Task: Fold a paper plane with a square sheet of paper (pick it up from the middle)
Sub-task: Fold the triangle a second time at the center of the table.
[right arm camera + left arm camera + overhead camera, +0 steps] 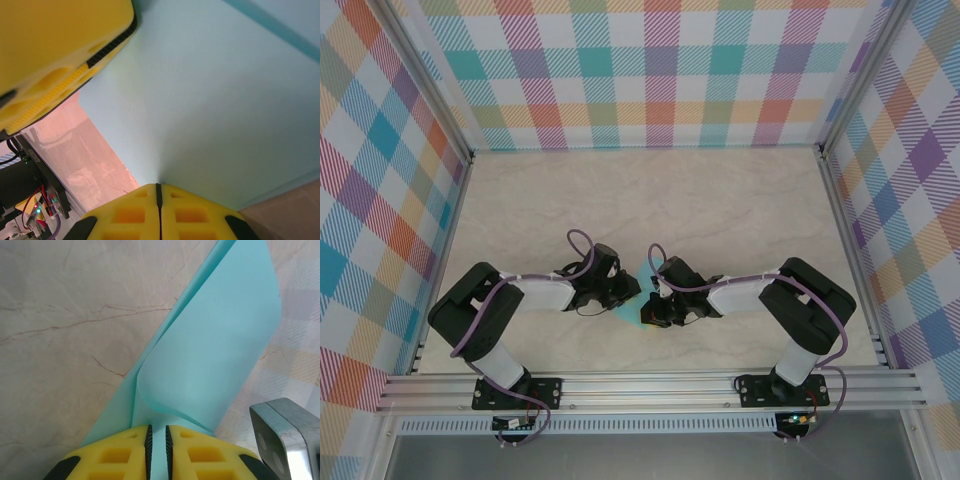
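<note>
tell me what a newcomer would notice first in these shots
The turquoise paper, creased into layered flaps, is near the front middle of the marble-look table, between the two arms. The left jaws and the right jaws, both yellow, are at it from opposite sides, the left slightly open, the right pinched shut. Bright plaid walls ring the table.

Pale bench [650, 200], cream marbled with thin brown veins, edged by aluminium rails [650, 385] at the sides and front, checked walls [660, 70] beyond. Over its front middle, a folded turquoise sheet of paper [215, 350]; touching the surface or raised, impossible to tell.
</note>
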